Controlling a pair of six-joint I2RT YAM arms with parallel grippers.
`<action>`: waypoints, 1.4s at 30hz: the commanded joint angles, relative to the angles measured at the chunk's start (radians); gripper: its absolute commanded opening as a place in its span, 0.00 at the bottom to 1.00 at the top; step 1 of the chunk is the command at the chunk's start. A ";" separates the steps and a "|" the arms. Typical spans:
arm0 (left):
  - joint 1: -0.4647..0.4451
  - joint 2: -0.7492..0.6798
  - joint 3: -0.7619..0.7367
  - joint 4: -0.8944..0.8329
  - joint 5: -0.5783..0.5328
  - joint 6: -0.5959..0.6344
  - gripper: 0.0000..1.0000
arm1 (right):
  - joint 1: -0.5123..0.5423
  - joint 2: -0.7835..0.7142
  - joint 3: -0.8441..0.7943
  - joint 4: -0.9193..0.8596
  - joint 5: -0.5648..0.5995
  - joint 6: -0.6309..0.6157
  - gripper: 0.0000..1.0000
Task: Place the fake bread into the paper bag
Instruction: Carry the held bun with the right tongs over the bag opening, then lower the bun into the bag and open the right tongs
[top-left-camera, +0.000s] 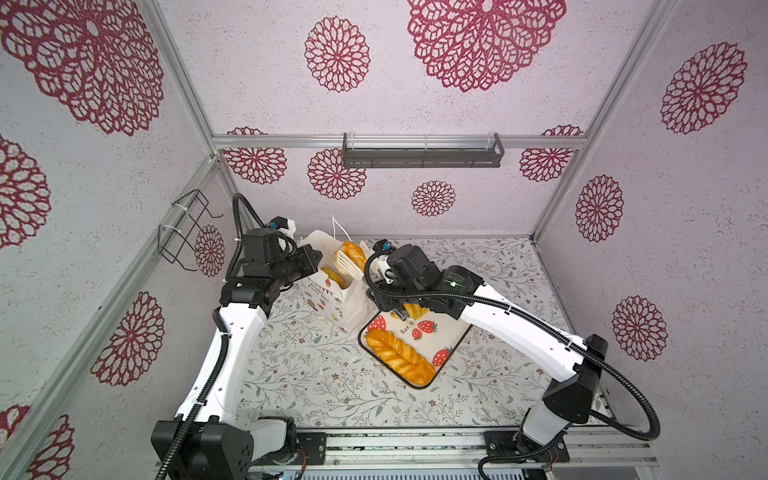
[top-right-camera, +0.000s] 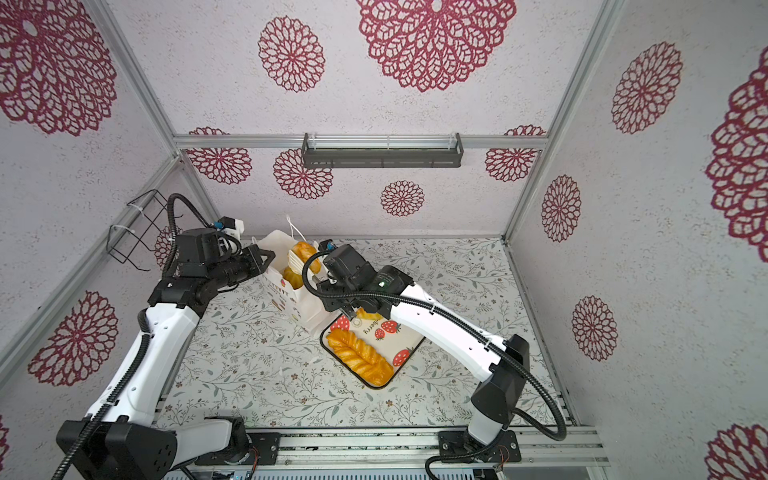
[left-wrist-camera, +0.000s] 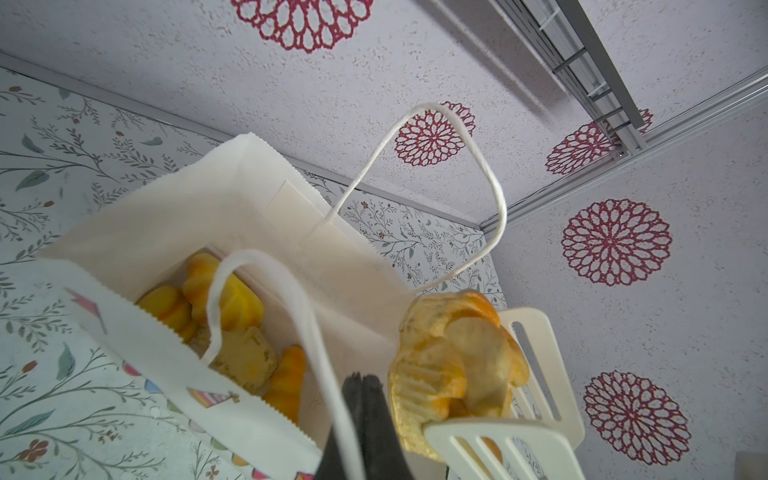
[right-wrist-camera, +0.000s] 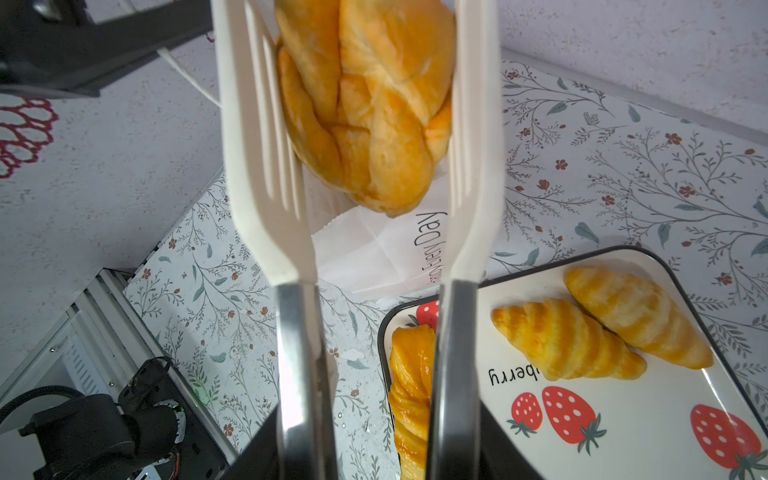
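Two croissants (right-wrist-camera: 569, 338) and a long plaited loaf (top-left-camera: 399, 357) were seen lying on the strawberry tray (right-wrist-camera: 623, 419), just beside the paper bag (top-left-camera: 328, 301), in which several pieces of fake bread (left-wrist-camera: 224, 299) were already lodged. A plaited bun (right-wrist-camera: 365, 104) was held over the bag's mouth by white tongs (right-wrist-camera: 266, 166), whose handles were clamped by the right gripper (right-wrist-camera: 376, 457) (jaws partly closed). The left gripper (left-wrist-camera: 362, 399) was pinched shut close to the bag's handle.
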 joint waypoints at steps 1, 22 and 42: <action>0.009 -0.024 0.018 0.005 0.007 0.010 0.00 | 0.004 -0.009 0.058 0.049 -0.006 -0.019 0.39; 0.014 -0.032 0.008 0.011 0.013 0.005 0.00 | 0.004 0.005 0.047 0.049 0.020 -0.021 0.43; 0.013 -0.041 0.001 0.011 0.013 0.008 0.00 | 0.004 0.026 0.088 0.050 0.005 -0.016 0.54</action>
